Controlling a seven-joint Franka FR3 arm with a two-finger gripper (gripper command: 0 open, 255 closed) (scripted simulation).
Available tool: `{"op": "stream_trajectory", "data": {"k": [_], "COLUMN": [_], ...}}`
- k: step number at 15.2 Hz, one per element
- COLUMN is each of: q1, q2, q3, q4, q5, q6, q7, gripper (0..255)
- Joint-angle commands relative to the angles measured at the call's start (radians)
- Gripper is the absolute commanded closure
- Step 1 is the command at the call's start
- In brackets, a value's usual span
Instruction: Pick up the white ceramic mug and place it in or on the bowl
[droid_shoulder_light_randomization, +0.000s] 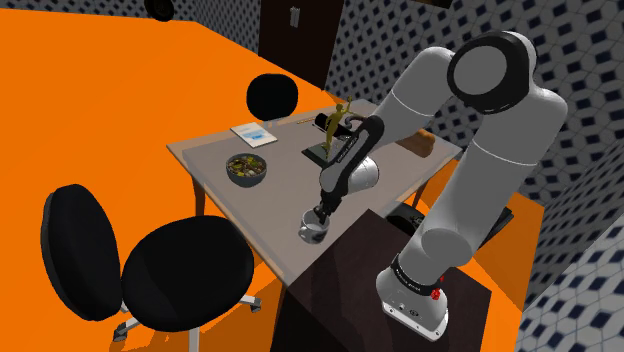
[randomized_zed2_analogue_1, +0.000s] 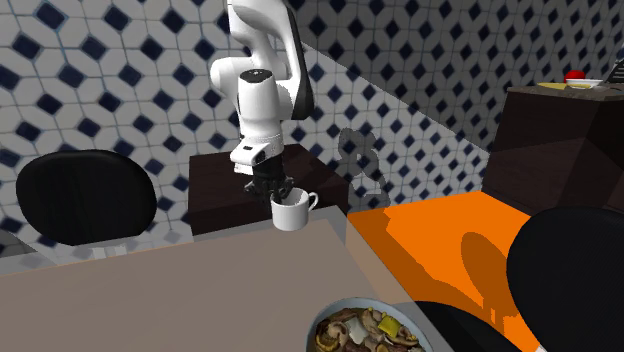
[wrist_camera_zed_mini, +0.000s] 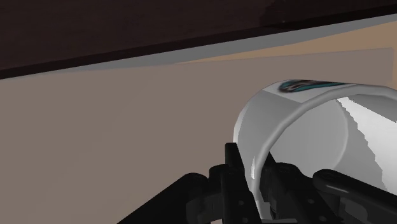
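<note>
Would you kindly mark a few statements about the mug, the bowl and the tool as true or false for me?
1. The tool is shut on the mug, clasping its wall. True.
2. The mug sits in the bowl. False: it is apart from the bowl, near the edge of the table by the stand.
3. The mug is upright. True.
4. The bowl is empty. False: it holds mixed, food-like pieces.
</note>
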Motion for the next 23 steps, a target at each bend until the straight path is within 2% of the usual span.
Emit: {"op": "stream_trajectory", "data": {"k": [1,5,10,23], "q1": [0.005,-0.004,-0.022,-0.050], "q2": [-0.044,-0.130,-0.230,-0.453], "q3": [-0.013,-0.021,-0.017,0.002], "q4": [-0.008,-0.016,-0.018,0.016], "q5": [-0.044,-0.112,-0.164,-0.218], "q6": [-0.035,-0.109,-0.206,-0.461], "q7": [0.036,0.087,0.127,0.174], "gripper": [255,255,255,255]}}
